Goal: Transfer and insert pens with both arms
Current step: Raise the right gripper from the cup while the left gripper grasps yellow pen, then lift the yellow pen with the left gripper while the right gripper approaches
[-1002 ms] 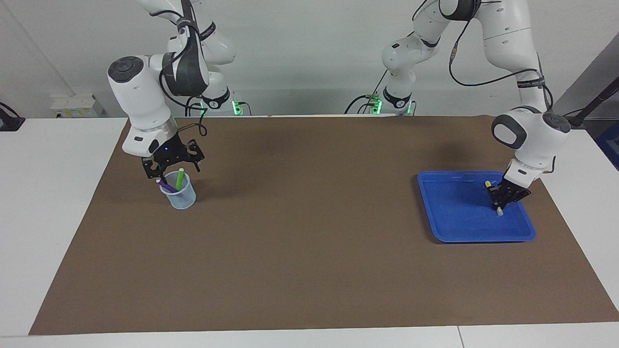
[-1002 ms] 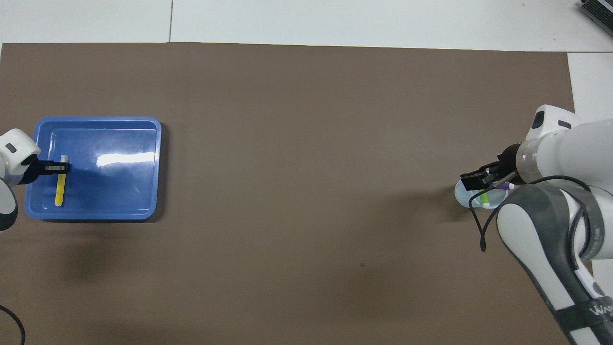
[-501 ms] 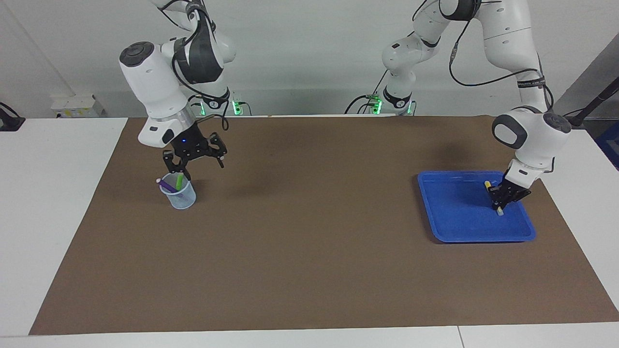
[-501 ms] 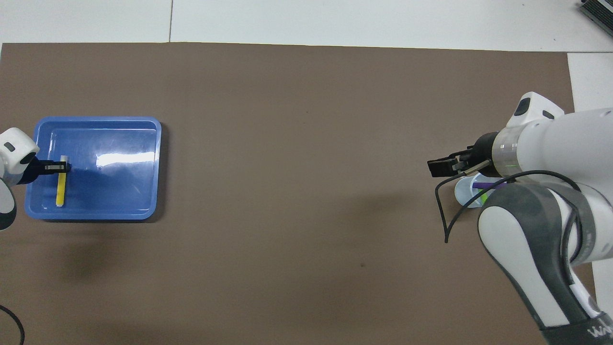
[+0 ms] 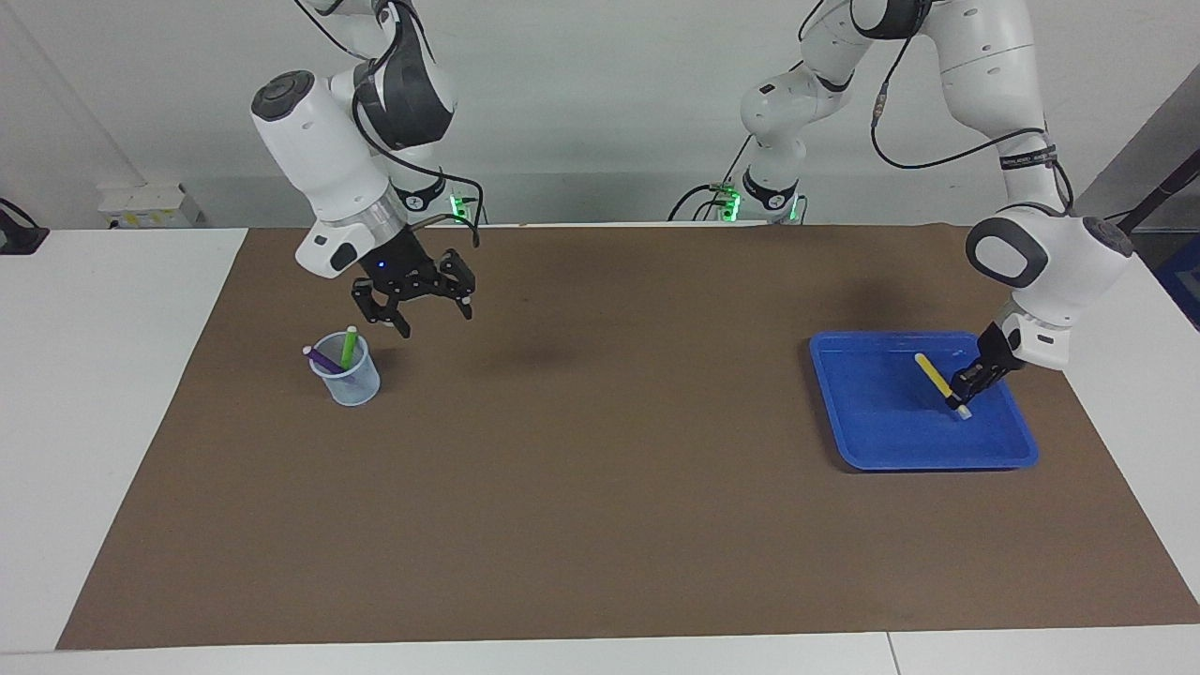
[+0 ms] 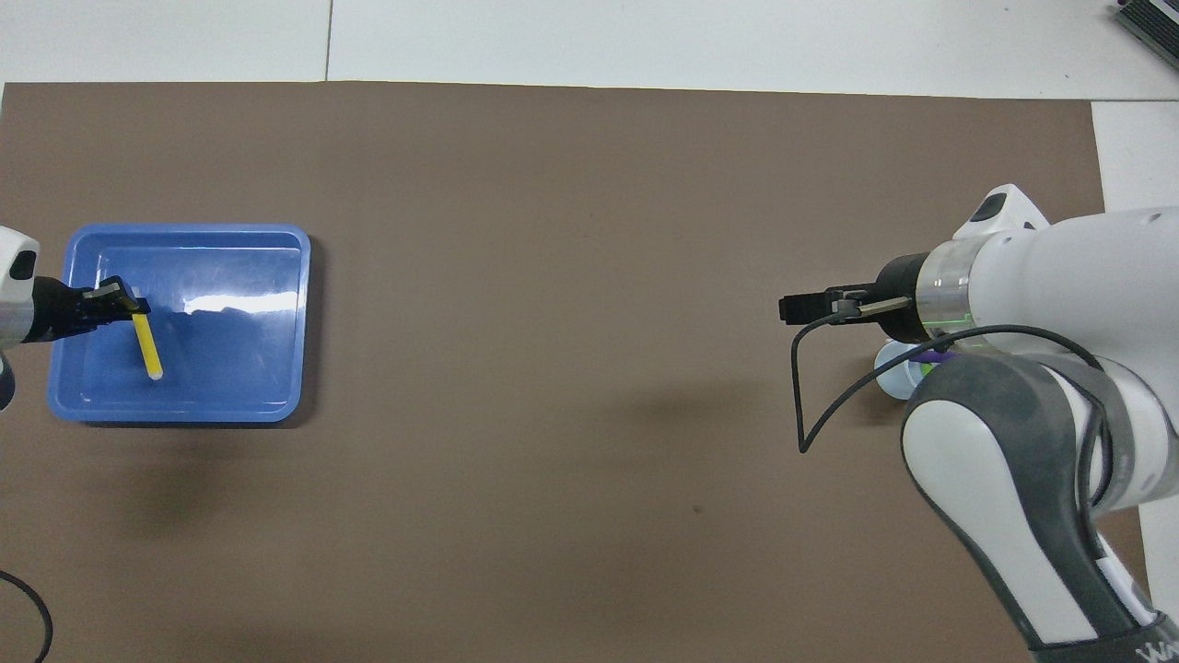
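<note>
Yellow pen (image 5: 935,377) pinched by left claw (image 5: 966,387).

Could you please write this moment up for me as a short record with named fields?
left gripper: shut on the yellow pen, gripped near its whitish end and tilted up over the blue tray
right gripper: open, empty, in the air over the brown mat beside the cup
clear cup: at the right arm's end, holds the green pen and purple pen
pens left to insert: yellow one
</note>
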You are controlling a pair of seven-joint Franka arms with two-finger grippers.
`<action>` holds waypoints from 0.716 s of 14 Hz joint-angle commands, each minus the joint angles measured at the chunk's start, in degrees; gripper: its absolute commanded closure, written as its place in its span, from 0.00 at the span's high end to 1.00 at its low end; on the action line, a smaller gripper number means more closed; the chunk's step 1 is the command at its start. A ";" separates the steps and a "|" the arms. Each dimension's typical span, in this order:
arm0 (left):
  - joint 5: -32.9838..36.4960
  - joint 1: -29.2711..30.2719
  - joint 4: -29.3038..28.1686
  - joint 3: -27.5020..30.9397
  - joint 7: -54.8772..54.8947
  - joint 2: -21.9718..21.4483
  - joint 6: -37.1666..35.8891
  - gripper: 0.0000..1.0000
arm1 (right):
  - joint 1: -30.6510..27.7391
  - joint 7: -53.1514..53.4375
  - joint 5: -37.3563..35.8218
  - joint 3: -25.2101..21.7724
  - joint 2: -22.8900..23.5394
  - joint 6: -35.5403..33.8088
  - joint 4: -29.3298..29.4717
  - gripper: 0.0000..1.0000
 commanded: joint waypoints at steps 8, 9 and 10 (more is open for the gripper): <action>-14.24 -2.40 0.95 -0.31 -18.66 -3.09 -2.94 0.00 | 1.84 11.01 10.31 0.13 0.01 1.37 0.43 1.00; -21.42 -2.57 1.30 -0.31 -23.23 -3.18 -2.41 0.00 | 2.54 11.88 11.37 0.13 0.19 2.69 0.43 1.00; -27.67 -3.18 1.30 -0.40 -26.50 -3.87 -1.27 0.00 | 2.81 13.02 11.99 0.13 0.28 3.48 0.43 1.00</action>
